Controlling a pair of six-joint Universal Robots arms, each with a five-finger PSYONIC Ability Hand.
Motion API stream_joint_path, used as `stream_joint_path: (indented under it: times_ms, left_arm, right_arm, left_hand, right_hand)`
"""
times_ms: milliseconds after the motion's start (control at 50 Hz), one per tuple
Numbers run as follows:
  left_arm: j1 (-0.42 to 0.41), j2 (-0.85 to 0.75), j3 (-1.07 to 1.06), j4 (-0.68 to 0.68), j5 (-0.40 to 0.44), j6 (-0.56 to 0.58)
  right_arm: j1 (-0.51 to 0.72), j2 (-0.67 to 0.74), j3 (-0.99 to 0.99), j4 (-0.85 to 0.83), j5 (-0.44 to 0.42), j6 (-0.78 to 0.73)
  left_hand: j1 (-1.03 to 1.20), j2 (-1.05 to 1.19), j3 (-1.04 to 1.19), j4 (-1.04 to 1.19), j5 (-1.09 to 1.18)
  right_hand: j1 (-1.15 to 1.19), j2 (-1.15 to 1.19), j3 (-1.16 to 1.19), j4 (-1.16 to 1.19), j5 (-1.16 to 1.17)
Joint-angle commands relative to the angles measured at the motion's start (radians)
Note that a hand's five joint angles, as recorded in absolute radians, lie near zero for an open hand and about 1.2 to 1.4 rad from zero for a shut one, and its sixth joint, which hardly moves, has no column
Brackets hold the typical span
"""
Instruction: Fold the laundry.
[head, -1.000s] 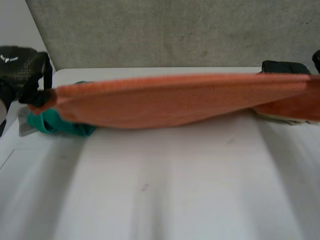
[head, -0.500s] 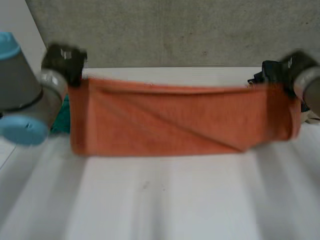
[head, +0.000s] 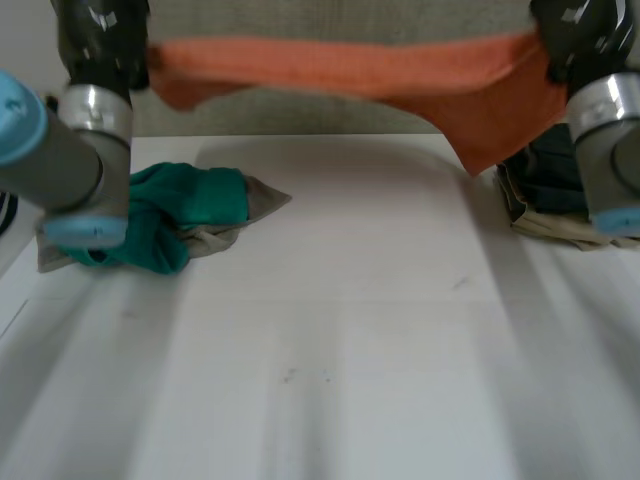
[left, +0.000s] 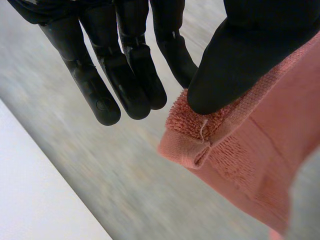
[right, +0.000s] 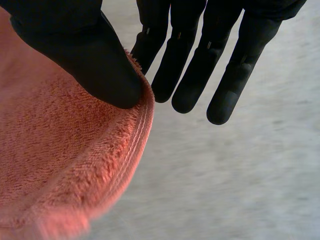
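- White table below, teal cloth bunched at left.
- Orange towel stretched aloft!
- Left hand pinches one end, thumb to finger; right hand likewise.

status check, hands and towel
Hands: left hand, right hand each pinch one end; towel stretched in air over table; green cloth beside left arm.

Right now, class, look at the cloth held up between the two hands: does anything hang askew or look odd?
Yes. The orange towel hangs unevenly: by the right hand a flap droops to a point, while by the left hand it is bunched narrow. Each hand pinches it near an end.
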Motion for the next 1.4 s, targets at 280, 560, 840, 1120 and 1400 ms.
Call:
stream_joint_path:
  times_ms: [280, 560, 840, 1120, 1400]
  left_arm:
    - [0.017, 0.345, -0.696, -0.453, 0.002, 0.007]
    - [0.077, 0.635, -0.902, -0.837, 0.014, 0.270]
    - [0.019, 0.324, -0.674, -0.546, 0.005, 0.234]
    - [0.025, 0.098, 0.107, -0.162, -0.027, 0.198]
    - [0.035, 0.092, 0.070, 0.058, -0.030, 0.073]
  right_arm:
    - [-0.104, -0.213, 0.503, 0.593, -0.097, -0.106]
    - [-0.279, -0.467, 0.715, 1.005, -0.058, -0.411]
    - [-0.138, -0.256, 0.606, 0.720, -0.034, -0.341]
    - [0.023, -0.077, -0.056, 0.217, 0.152, -0.209]
    - [0.014, -0.105, -0.029, -0.182, 0.046, 0.047]
  left_hand:
    - [0.268, 0.197, 0.201, 0.195, 0.222]
    - [0.268, 0.197, 0.201, 0.195, 0.222]
    - [0.268, 0.197, 0.201, 0.195, 0.222]
    - [0.268, 0.197, 0.201, 0.195, 0.222]
    - [0.268, 0.197, 0.201, 0.195, 0.222]
  right_hand:
    - [0.274, 0.225, 0.209, 0.199, 0.212]
    - [0.274, 0.225, 0.209, 0.199, 0.212]
    - [0.274, 0.225, 0.209, 0.199, 0.212]
    - [0.274, 0.225, 0.209, 0.199, 0.212]
    - [0.274, 0.225, 0.209, 0.199, 0.212]
